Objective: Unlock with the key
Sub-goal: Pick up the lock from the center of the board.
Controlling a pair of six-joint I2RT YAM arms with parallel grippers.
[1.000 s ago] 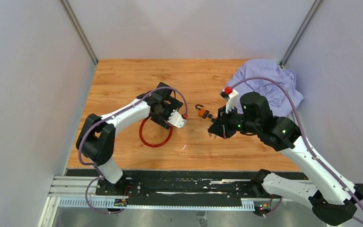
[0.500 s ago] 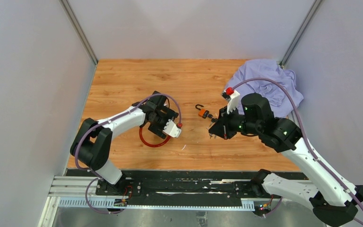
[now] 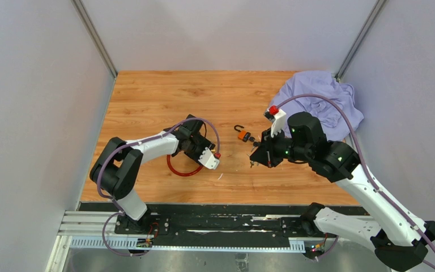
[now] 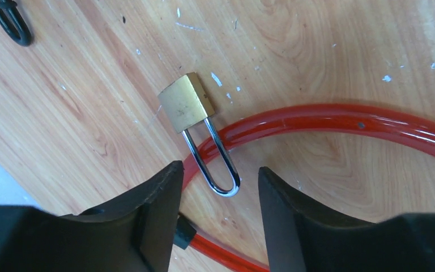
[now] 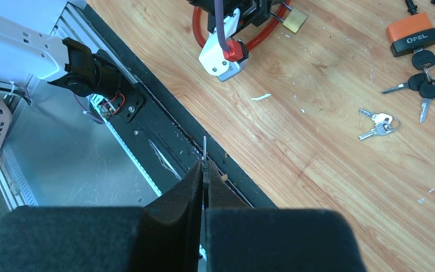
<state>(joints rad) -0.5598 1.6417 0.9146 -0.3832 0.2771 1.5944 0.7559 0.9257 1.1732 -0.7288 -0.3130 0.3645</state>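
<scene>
A brass padlock (image 4: 186, 102) lies on the wooden table, its steel shackle (image 4: 212, 158) lying across a red cable loop (image 4: 340, 119). In the left wrist view my left gripper (image 4: 218, 168) hovers just over the shackle's bend, jaws apart and touching nothing. From above, the left gripper (image 3: 187, 139) sits over the red cable loop (image 3: 184, 170). My right gripper (image 5: 204, 165) is shut on a small key (image 5: 204, 148), whose thin blade sticks out past the fingertips. From above, the right gripper (image 3: 256, 156) hangs over mid-table, right of the brass padlock (image 5: 295, 20).
An orange padlock (image 3: 241, 135) with an open shackle lies mid-table, with black-headed keys (image 5: 422, 85) and a small silver key bunch (image 5: 376, 124) beside it. A crumpled purple cloth (image 3: 320, 102) fills the back right corner. The black rail (image 3: 204, 218) runs along the near edge.
My left gripper has swung back toward the near side over the red cable and its jaws have narrowed. The right arm has stayed in place with the key.
</scene>
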